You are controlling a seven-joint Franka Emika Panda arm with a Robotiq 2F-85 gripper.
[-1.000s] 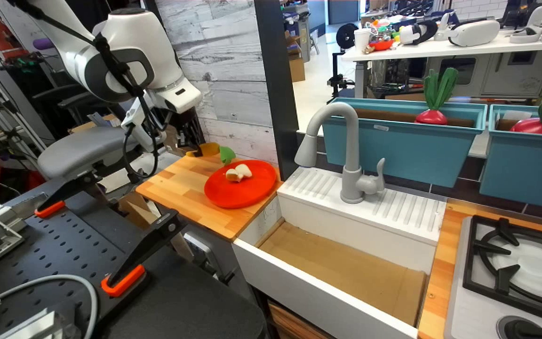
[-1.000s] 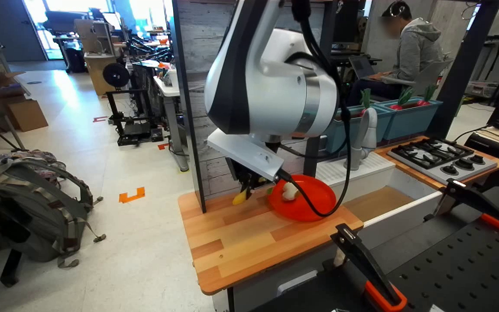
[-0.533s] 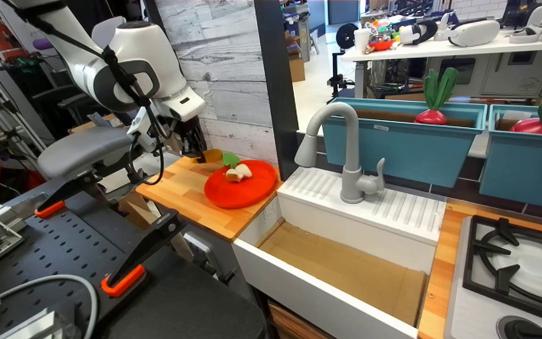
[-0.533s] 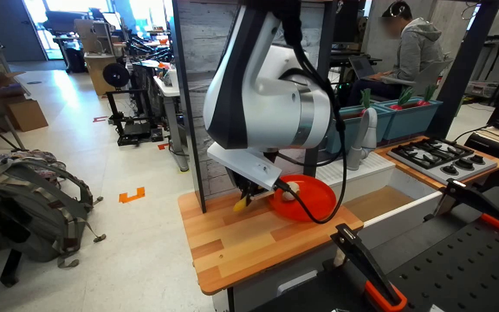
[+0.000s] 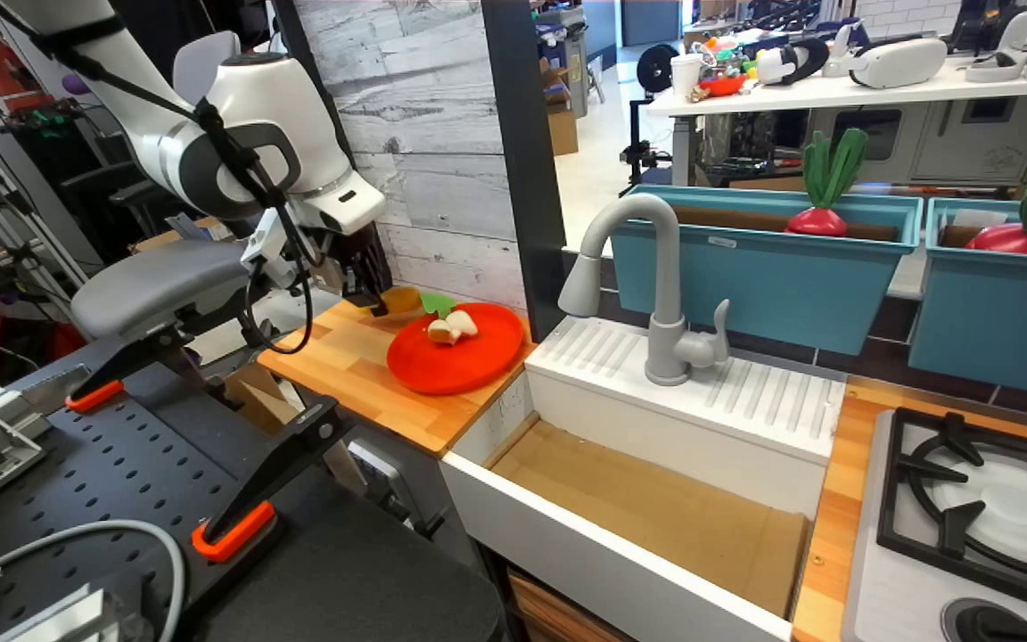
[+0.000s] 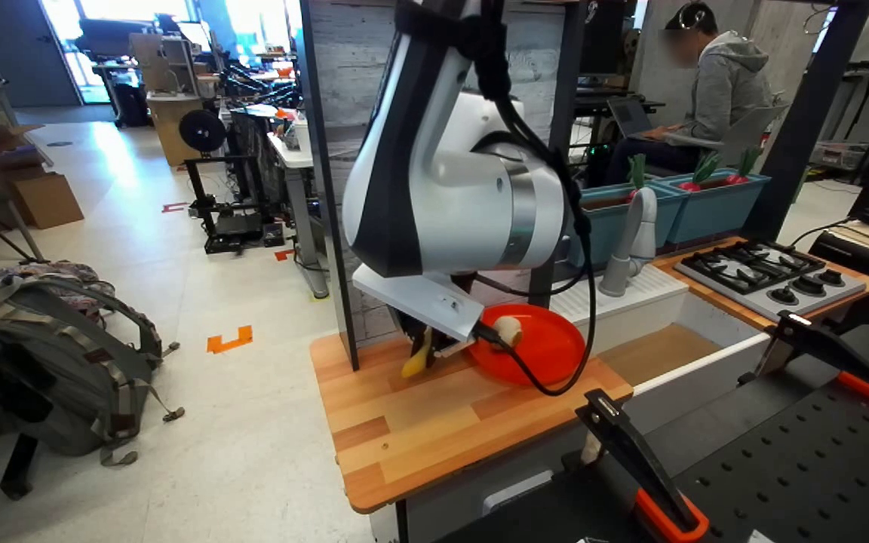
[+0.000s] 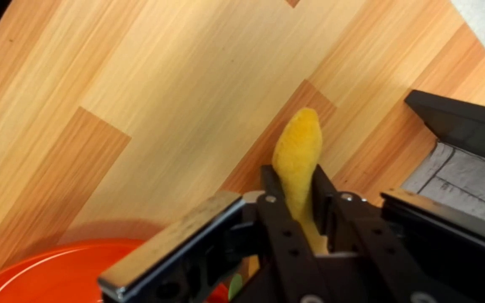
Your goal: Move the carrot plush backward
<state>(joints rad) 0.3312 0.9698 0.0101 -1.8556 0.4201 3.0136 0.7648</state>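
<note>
We see the tool (image 7: 296,181) gripping the toy carrot (image 7: 299,145), its middle partly hidden by the fingers (image 7: 270,180), its contact with the worktop (image 7: 175,139) unclear, its leaves (image 7: 235,287) a green sliver in the wrist view, the red plate (image 7: 78,269) beside it cut off there.

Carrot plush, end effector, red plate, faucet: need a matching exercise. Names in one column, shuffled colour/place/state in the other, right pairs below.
Column 1
1. carrot plush
2. end effector
3. red plate
4. faucet

Column 2
A. dark, closed on the carrot plush
B. grey, standing on the white ribbed ledge
C. yellow body, leafy green end
D. on the wooden counter, bearing a pale item

Pairs: 1-C, 2-A, 3-D, 4-B
</note>
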